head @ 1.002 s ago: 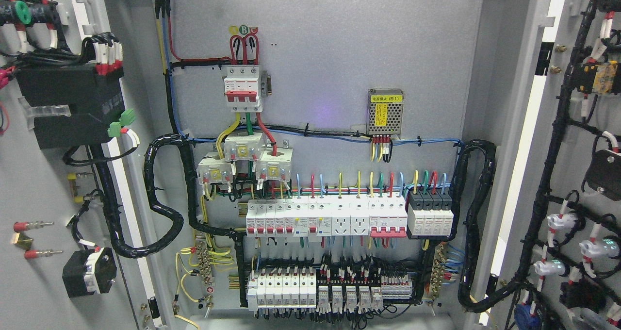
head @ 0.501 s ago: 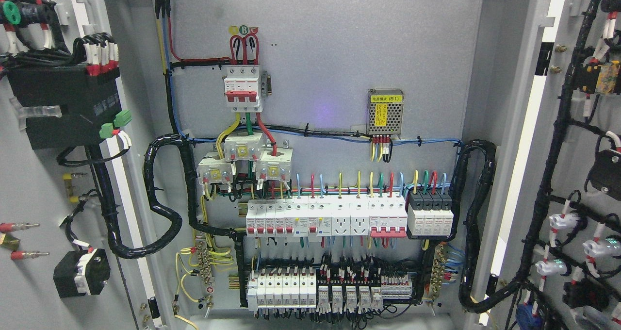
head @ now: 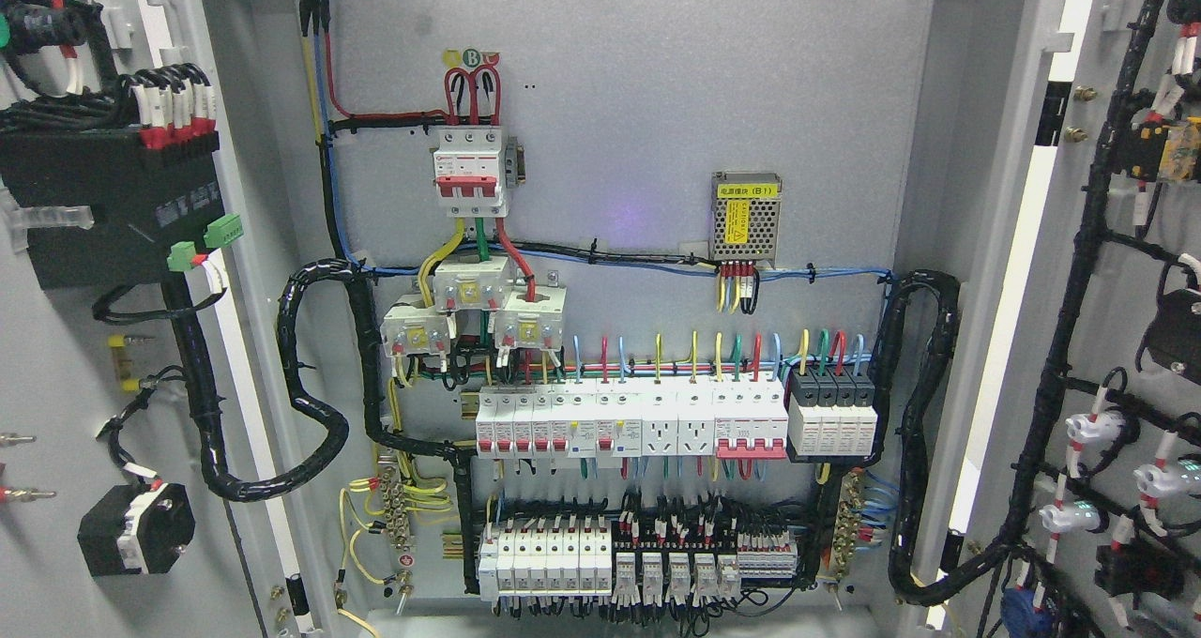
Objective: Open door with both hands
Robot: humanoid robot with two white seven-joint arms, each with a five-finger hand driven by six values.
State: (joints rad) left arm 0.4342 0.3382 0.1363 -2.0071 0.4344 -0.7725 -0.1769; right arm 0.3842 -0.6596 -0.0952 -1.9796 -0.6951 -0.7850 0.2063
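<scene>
Straight ahead of me a grey back panel (head: 638,103) carries a red-and-white main breaker (head: 469,171) near the top. To its right sits a small mesh-covered power supply (head: 746,216) with a yellow label. Below, a row of white breakers (head: 630,419) runs across, ending beside a black block (head: 832,415). A lower row of terminals (head: 638,563) sits under it; its markings are, I think, too small to read. Black cable bundles (head: 310,375) loop down the side.

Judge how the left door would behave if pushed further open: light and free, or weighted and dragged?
Probably weighty: the left door carries a black module. The black wire loom running from it to the cabinet would likely flex yet drag slightly. No robot hand shows.
</scene>
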